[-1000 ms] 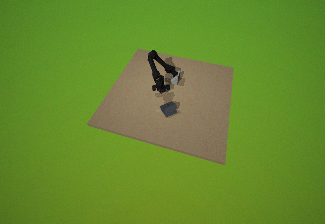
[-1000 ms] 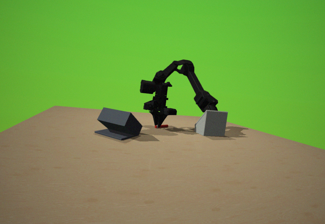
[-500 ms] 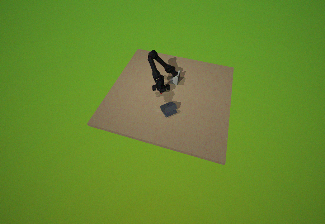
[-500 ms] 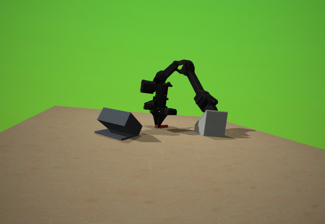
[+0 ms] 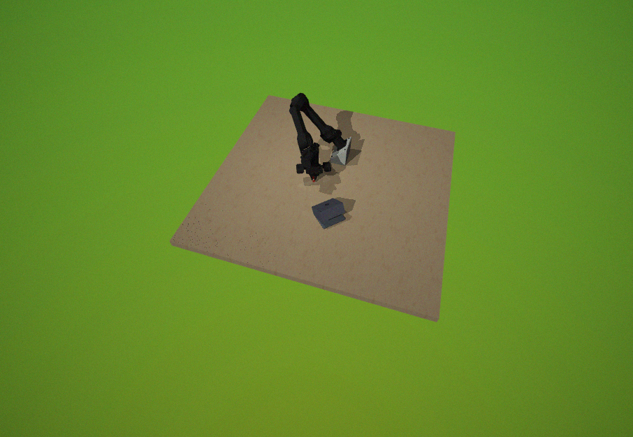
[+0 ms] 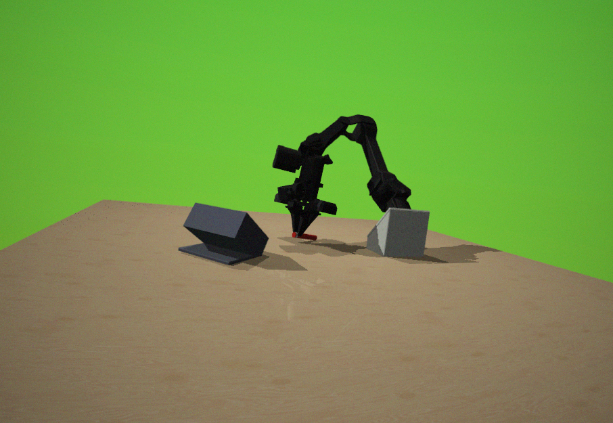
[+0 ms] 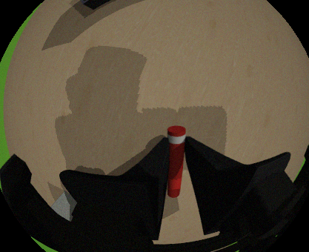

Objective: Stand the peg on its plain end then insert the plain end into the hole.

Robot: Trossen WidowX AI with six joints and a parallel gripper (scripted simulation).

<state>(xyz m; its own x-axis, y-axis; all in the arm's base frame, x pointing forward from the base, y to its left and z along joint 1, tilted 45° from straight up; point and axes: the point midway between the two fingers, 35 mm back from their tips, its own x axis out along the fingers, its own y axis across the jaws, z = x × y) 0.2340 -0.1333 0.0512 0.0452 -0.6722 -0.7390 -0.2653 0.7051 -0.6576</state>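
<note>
- Red peg (image 5: 313, 180) (image 6: 308, 236) (image 7: 175, 167) is pinched near its white band by the gripper (image 5: 313, 178) (image 6: 297, 234) (image 7: 175, 141), close to the tabletop (image 5: 388, 247) (image 6: 346, 348) (image 7: 224, 67).
- Off-centre grip, so it could swivel while being uprighted, imo.
- Let go tilted and it'd probably topple.
- Dark sloped panel (image 5: 330, 212) (image 6: 215, 220) sits nearby; careless swings might clip it.
- Grey wedge (image 5: 341, 156) (image 6: 406, 232) (image 7: 64, 207) is by the arm's base.

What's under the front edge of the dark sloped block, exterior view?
Under the block's overhang: a thin flat plate on the tabletop. What's beneath the plate is covered. Further in, the overhang and its shading hide how block and plate join.
</note>
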